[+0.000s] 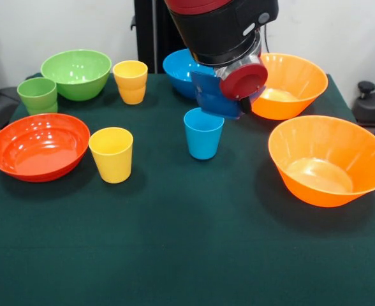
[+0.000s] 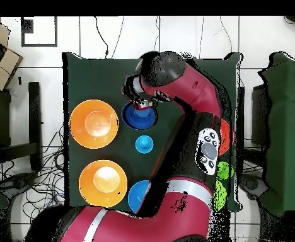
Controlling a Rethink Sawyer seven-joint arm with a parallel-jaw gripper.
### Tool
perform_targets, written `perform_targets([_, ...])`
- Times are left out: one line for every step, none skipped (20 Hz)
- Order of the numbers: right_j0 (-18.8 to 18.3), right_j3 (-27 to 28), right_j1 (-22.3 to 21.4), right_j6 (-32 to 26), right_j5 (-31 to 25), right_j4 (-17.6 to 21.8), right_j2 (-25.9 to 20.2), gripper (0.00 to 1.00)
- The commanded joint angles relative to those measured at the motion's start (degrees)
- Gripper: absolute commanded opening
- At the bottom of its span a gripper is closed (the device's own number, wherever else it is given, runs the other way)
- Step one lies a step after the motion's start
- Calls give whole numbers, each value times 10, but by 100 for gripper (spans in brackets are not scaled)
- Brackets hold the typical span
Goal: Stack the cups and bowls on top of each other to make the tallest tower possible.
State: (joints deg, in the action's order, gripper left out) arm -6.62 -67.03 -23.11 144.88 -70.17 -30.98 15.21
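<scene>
Front view: dark blue bowl [image 1: 212, 103] hanging tilted above the table [image 1: 175, 255], apparently pinched at its rim by the gripper [image 1: 229, 95], fingers mostly hidden. Light blue cup [image 1: 203, 132] upright near the table's middle, just beside. Best to level first, centre over the cup, lower slowly, and release only once seated.

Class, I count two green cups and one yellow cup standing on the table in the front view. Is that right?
Not quite: the colours are swapped. The front view shows two yellow cups and one green cup, all standing on the table.
</scene>
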Motion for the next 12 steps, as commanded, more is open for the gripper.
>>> perform_targets([-2, -55, 12, 95, 3, -11, -48, 0])
perform_targets([-2, -58, 12, 94, 5, -12, -49, 0])
perform_targets([-2, -60, 12, 94, 7, -13, -49, 0])
perform_targets([-3, -63, 14, 91, 11, -13, -48, 0])
perform_targets([-2, -64, 14, 91, 14, -13, -48, 0])
perform_targets([-2, -71, 13, 88, 19, -14, -48, 0])
perform_targets([-2, -74, 13, 87, 22, -15, -49, 0])
perform_targets([-3, -77, 12, 84, 25, -15, -49, 0])
perform_targets([-4, -80, 12, 82, 27, -16, -49, 0])
perform_targets([-4, -82, 12, 81, 28, -17, -49, 0])
perform_targets([-4, -84, 11, 80, 29, -16, -48, 0])
perform_targets([-5, -86, 11, 79, 30, -16, -47, 0])
